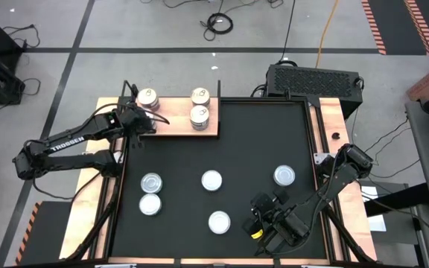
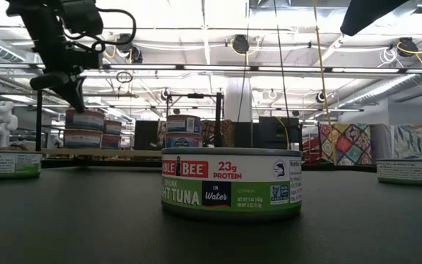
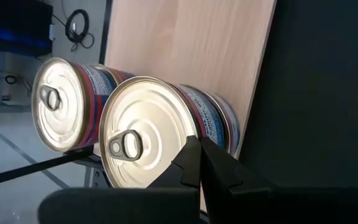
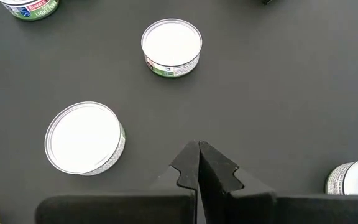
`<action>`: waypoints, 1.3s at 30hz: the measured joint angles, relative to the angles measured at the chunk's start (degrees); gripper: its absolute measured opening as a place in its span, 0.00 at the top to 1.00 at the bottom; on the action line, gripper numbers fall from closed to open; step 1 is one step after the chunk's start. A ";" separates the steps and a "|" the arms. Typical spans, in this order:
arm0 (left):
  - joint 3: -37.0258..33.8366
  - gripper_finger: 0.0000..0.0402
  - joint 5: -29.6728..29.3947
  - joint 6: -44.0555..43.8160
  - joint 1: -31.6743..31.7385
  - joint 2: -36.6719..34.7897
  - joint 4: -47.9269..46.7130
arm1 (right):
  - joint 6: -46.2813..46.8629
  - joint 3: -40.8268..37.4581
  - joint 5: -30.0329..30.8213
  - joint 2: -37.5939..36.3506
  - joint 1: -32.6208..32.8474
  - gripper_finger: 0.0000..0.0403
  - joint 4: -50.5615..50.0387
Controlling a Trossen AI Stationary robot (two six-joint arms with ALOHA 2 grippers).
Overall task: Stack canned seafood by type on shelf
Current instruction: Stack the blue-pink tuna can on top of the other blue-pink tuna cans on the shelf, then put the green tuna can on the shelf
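The shelf is a light wooden board at the mat's far left. Tins with pull-tab lids stand on it. In the low view they show as stacks of two. My left gripper hangs shut above the shelf's left part, beside two pull-tab tins. Several plain-lidded tins stand on the black mat. My right gripper hovers shut over the mat's near right part.
A tuna tin stands close to the low camera, and more tins lie ahead of the right gripper. A black box sits behind the table's far right corner. Bare mat lies between shelf and loose tins.
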 joint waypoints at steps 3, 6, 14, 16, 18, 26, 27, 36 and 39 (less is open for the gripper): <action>0.00 0.99 -0.02 -0.02 0.00 0.07 -0.80 | 0.00 0.00 0.00 0.00 0.00 1.00 0.00; 0.00 0.98 -0.09 -0.04 0.00 0.07 -0.56 | 0.00 0.00 0.00 0.00 0.00 1.00 -0.01; 0.00 0.97 1.06 -0.31 -0.02 0.07 -0.10 | -0.02 0.00 0.00 0.00 0.00 1.00 -0.02; 0.00 0.97 1.09 -0.30 -0.02 0.07 -0.10 | -0.02 0.00 0.00 0.00 0.00 1.00 -0.02; 0.00 0.97 1.11 -0.29 -0.02 0.07 -0.14 | -0.02 0.00 0.00 0.00 0.00 1.00 -0.02; 0.00 0.96 1.32 0.02 -0.02 0.09 -0.25 | -0.95 0.00 0.00 0.00 0.00 1.00 0.04; 0.00 0.95 1.38 0.02 -0.02 0.09 -0.27 | -1.09 0.00 -0.02 0.00 0.00 1.00 0.09; 0.00 0.73 1.49 0.07 -0.02 0.09 0.14 | -1.29 0.00 -0.01 0.02 0.00 1.00 0.13; 0.00 0.68 1.49 -1.54 -0.02 0.09 0.46 | -1.31 0.00 0.00 0.02 0.00 1.00 0.13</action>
